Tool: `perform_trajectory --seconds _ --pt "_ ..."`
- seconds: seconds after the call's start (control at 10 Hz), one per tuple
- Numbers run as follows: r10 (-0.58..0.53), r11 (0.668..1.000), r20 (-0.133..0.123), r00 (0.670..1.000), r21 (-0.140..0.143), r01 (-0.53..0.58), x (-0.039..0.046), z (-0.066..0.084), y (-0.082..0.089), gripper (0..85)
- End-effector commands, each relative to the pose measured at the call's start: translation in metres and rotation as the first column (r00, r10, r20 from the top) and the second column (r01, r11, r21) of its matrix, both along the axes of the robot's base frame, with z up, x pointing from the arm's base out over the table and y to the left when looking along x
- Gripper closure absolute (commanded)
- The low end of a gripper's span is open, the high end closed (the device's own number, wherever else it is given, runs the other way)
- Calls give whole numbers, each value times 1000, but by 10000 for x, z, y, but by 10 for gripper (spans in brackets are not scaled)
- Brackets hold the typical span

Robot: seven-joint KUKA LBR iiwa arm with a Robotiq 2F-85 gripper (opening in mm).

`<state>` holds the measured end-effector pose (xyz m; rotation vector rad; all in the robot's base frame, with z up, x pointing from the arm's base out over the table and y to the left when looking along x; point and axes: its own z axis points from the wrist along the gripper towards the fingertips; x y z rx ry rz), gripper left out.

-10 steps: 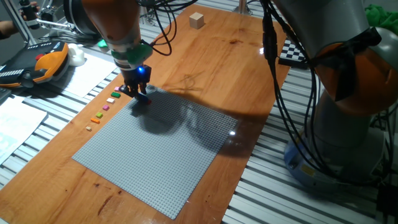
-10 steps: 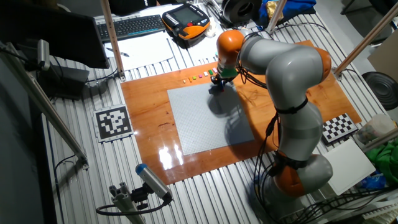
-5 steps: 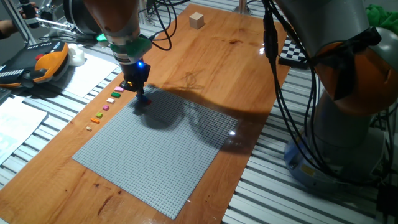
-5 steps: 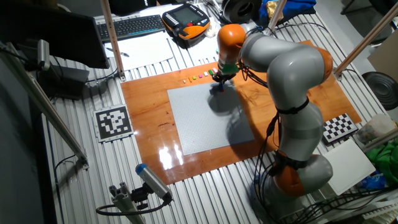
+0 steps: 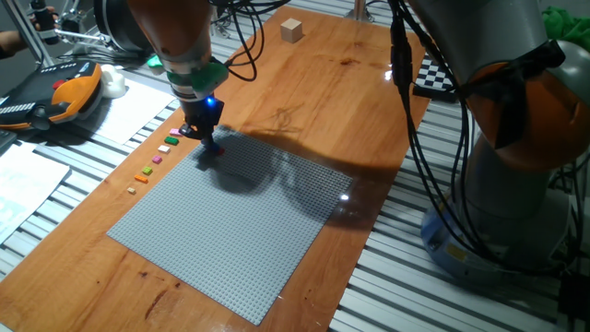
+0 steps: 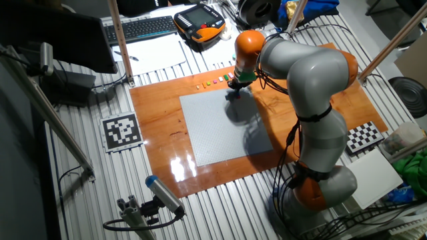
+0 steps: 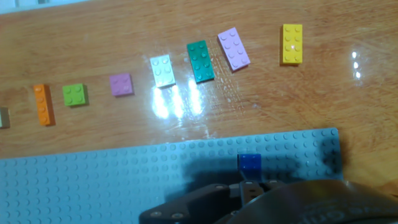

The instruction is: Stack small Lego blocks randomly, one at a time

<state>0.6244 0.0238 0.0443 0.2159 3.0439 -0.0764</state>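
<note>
Several small Lego blocks lie in a row on the wooden table beside the grey baseplate (image 7: 93, 180): yellow (image 7: 292, 43), lilac (image 7: 234, 48), dark green (image 7: 200, 60), white (image 7: 163, 70), pink (image 7: 120, 84), light green (image 7: 74, 94) and orange (image 7: 43, 104). The row also shows in both fixed views (image 5: 159, 159). A blue block (image 7: 250, 163) sits on the baseplate near its corner. My gripper (image 7: 250, 188) (image 5: 208, 138) (image 6: 231, 90) hovers just over that block. Its fingertips sit close together, and I cannot tell whether anything is between them.
A tan wooden cube (image 5: 292, 30) stands at the far end of the table. An orange teach pendant (image 5: 64, 92) and papers lie off the table's left side. A checkerboard marker (image 5: 433, 74) lies to the right, and cables hang from the arm.
The gripper closed but stayed in place over the block on the baseplate. The blocks have not moved.
</note>
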Motion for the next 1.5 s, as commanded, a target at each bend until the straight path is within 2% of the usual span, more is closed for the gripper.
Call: perform_trajectory --seconds 0.0,0.3,0.7,0.9,1.0,1.2,1.4 --pt "-1 1000 -3 1000 0 1 -16 -14 2 850" --pt "-6 1000 -8 1000 0 6 -19 31 13 850" --pt "5 1000 -4 1000 -10 -5 -60 -6 0 850" --pt "6 1000 -7 1000 -13 -6 -59 -5 -1 850" --pt "13 1000 0 1000 -21 -13 -52 -16 -8 850" --pt "14 1000 -1 1000 -15 -14 -31 -6 -6 850" --pt "23 1000 -1 1000 -21 -23 -27 -6 -7 850"
